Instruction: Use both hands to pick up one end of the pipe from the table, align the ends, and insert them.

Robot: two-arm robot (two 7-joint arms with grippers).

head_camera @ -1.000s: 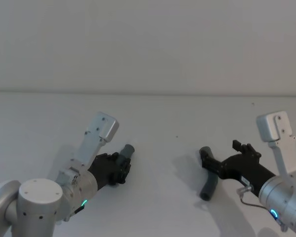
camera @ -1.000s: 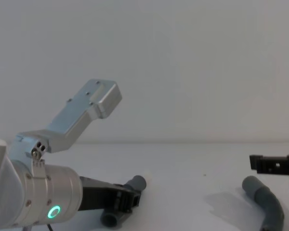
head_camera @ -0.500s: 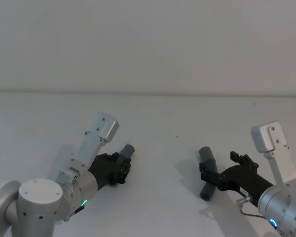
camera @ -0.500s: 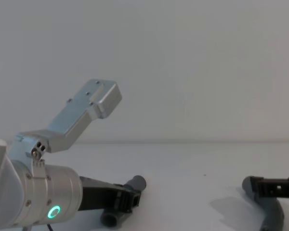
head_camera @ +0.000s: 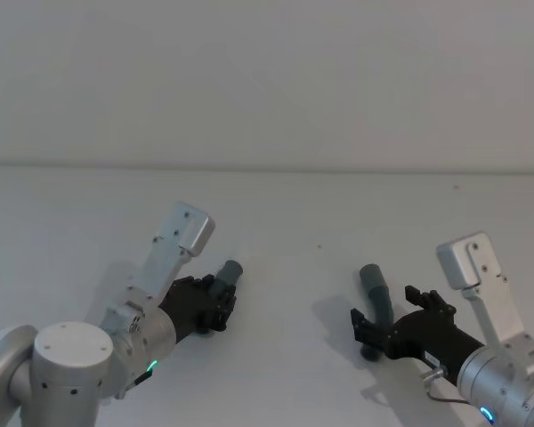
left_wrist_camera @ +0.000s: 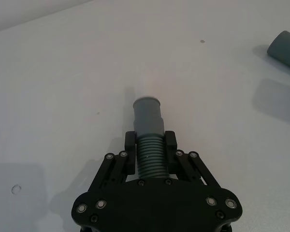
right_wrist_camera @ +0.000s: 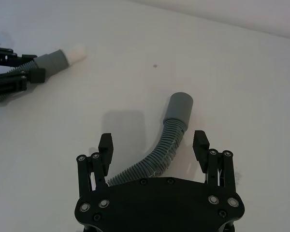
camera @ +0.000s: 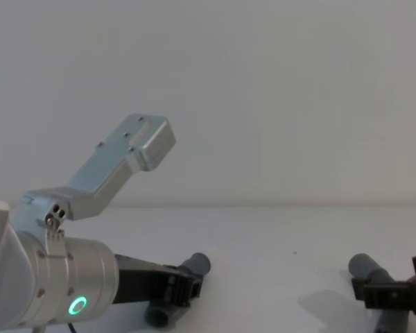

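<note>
The pipe lies in two pieces on the white table (head_camera: pixel 285 213). My left gripper (head_camera: pixel 215 302) is shut on the corrugated part of the left piece (left_wrist_camera: pixel 150 164), low over the table. That piece's smooth cuff (left_wrist_camera: pixel 148 115) sticks out past the fingertips, and its grey tip (right_wrist_camera: pixel 76 51) points ahead and to the right. My right gripper (right_wrist_camera: pixel 153 145) is open and held low, one finger on each side of the right piece (right_wrist_camera: pixel 160 153). The right piece's wider grey socket cuff (right_wrist_camera: pixel 180 110) lies just beyond the fingertips. In the chest view the right gripper (camera: pixel 392 295) sits at this cuff (camera: pixel 367 267).
Bare white table lies between the two pieces. A pale grey wall (head_camera: pixel 267 80) rises behind the table's far edge. A small dark speck (right_wrist_camera: pixel 155 65) marks the surface.
My right gripper has drawn back toward me and dropped lower, so its open fingers now flank the right piece. The left gripper and its piece have not moved.
</note>
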